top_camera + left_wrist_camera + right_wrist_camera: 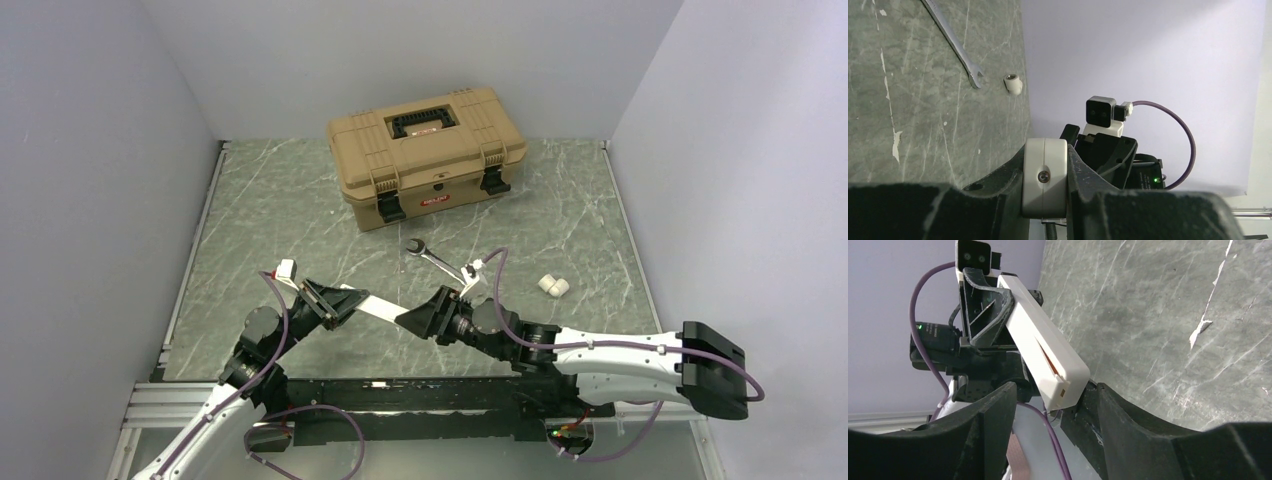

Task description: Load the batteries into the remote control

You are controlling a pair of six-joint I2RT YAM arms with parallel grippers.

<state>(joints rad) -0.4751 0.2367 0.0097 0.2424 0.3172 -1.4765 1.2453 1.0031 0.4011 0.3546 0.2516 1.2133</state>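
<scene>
Grey-green marbled counter, pale walls all round, and the action is up in the air at the near edge. The remote hangs above the counter between the two arms. The left fingers are clamped on its left end; the right fingers stand apart around the other end, not gripping yet.

Here's the danger: the remote sits off-centre in that gap, close against one finger. Closing like this could twist it or lever it out of the left clamp. And if the left lets go early, down it drops.

Around them, a wrench lies just beyond the right arm, and a shut toolbox sits at the far middle. A white pipe elbow lies well off right. Nothing blocks the remote.
</scene>
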